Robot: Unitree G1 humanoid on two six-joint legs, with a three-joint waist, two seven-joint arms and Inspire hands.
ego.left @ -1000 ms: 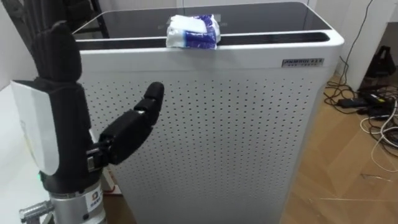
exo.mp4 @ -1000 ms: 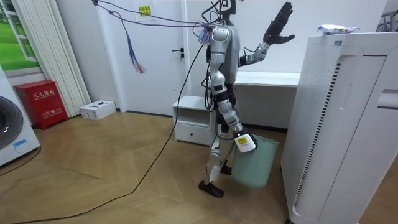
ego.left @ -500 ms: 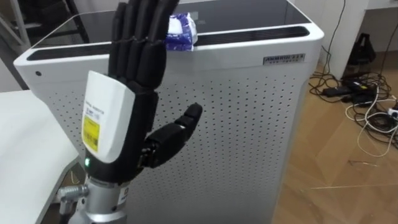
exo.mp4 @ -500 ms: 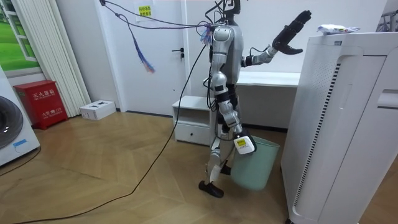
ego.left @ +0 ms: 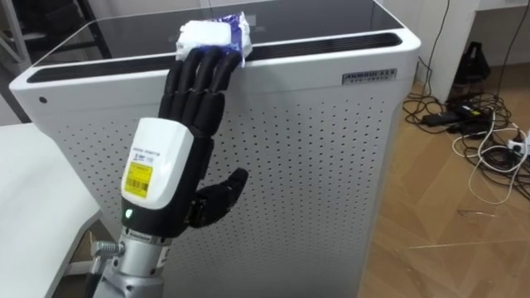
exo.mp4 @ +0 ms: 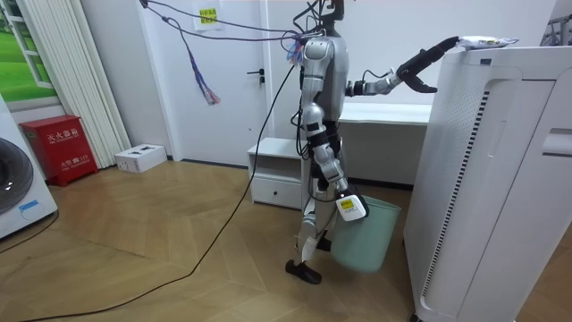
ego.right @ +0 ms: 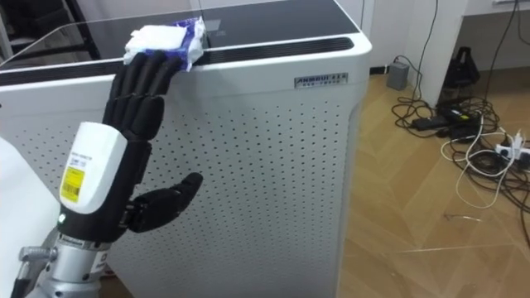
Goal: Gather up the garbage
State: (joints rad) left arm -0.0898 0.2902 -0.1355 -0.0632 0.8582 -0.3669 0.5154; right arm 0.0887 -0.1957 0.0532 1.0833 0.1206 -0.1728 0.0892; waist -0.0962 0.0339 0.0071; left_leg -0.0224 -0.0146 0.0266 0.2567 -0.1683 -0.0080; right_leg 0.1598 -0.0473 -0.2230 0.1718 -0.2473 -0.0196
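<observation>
Left hand [ego.left: 161,170] raised, fingers straight, tips seemingly touching crumpled wrapper [ego.left: 209,33] atop white purifier [ego.left: 331,165]

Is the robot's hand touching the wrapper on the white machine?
Cannot tell. In the left eye view the fingers of the left hand overlap the edge of the wrapper; no contact or gap shows plainly.

The left hand [ego.left: 161,170] is up with its back to the camera and its fingers [ego.left: 199,79] stretched straight toward 12 o'clock. The tips are right at the lower edge of the crumpled white-and-blue wrapper [ego.left: 214,35], which sits on the front top edge of the white perforated air purifier [ego.left: 331,157]. The thumb pokes out toward 2 o'clock. Cables [ego.left: 489,145] sprawl over the wood floor [ego.left: 439,223] at 3 o'clock.
</observation>
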